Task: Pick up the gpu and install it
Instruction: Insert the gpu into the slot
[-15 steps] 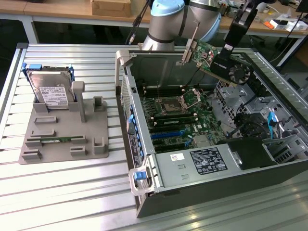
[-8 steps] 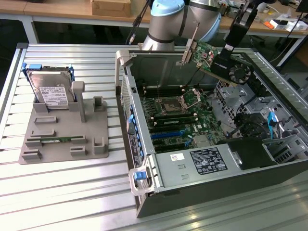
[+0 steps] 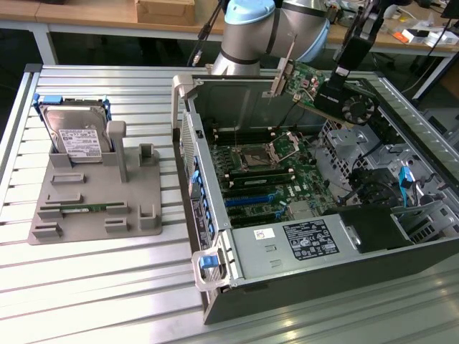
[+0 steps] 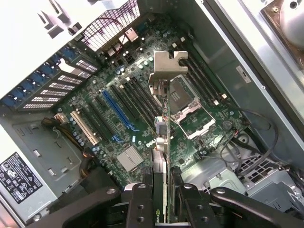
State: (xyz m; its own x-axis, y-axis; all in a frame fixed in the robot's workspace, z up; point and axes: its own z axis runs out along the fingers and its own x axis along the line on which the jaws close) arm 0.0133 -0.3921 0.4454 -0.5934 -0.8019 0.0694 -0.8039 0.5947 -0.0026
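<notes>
gpu (image 3: 305,84) in hand (image 4: 161,197) — well above mobo (image 3: 262,179)

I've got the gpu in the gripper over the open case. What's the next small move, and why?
Probably shift sideways toward the blue slot before descending. The gripper holds the gpu edge-down well above the motherboard, and its edge lines up over the CPU socket, not the slot.

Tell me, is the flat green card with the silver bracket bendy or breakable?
Probably stiff: the green card juts straight from the gripper without sagging. Likely fragile: bare chips and a black fan show. Probably light, being so thin.
</notes>
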